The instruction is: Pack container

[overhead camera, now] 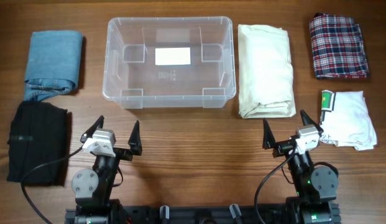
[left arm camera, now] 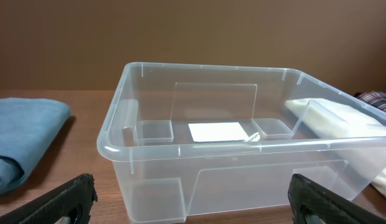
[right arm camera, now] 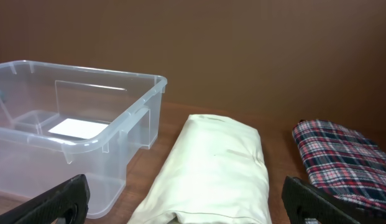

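The clear container [overhead camera: 170, 93] stands at the table's back centre, with nothing in it but the white label on its bottom. It also shows in the left wrist view [left arm camera: 230, 149] and the right wrist view [right arm camera: 112, 140]. A folded cream garment [overhead camera: 264, 70] lies right of it, also in the right wrist view [right arm camera: 217, 168]. My left gripper [overhead camera: 112, 138] is open and holds nothing, in front of the container. My right gripper [overhead camera: 287, 133] is open and holds nothing, in front of the cream garment.
A folded blue denim garment [overhead camera: 53, 62] lies at the back left, a black one [overhead camera: 36, 142] in front of it. A red plaid garment [overhead camera: 337, 46] lies at the back right, a white one [overhead camera: 348, 119] in front of it.
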{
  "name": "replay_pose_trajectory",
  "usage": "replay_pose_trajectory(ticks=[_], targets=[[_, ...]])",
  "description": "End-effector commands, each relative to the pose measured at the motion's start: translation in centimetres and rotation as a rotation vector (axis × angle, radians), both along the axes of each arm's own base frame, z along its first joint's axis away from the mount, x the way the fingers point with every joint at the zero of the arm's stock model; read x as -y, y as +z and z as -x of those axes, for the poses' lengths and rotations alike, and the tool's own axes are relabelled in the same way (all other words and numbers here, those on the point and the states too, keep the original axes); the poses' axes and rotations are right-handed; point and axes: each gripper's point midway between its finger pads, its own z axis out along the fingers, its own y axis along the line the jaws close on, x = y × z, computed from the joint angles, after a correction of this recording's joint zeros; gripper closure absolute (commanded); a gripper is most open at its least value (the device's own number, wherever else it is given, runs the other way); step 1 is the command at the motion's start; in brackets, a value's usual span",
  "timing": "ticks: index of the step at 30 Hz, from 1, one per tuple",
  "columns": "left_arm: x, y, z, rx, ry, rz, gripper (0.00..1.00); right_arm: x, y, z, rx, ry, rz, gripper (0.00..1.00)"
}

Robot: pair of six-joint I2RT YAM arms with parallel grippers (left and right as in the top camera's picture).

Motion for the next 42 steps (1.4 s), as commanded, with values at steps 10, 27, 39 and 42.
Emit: replay_pose_trajectory(ticks=[10,27,39,42], targets=[[0.0,-0.2,0.0,0.000,0.000,-0.012,0.00,0.4,0.2,0.0,0.013,-0.019,0.005,0.00],[0.0,-0.2,0.0,0.000,0.000,-0.012,0.00,1.7,10.0,-2.4,0.099,-0.064,0.030,0.00],[0.0,-0.2,0.0,-0.001,-0.001,-0.012,0.00,2.1,6.8,-21.5,-0.520,0.387,-0.232,0.00],[0.0,-0.2,0.0,-0.001,0.000,-0.012,0.00,3.9,4.5,-22.0,-0.611,0.313,-0.368,0.00]])
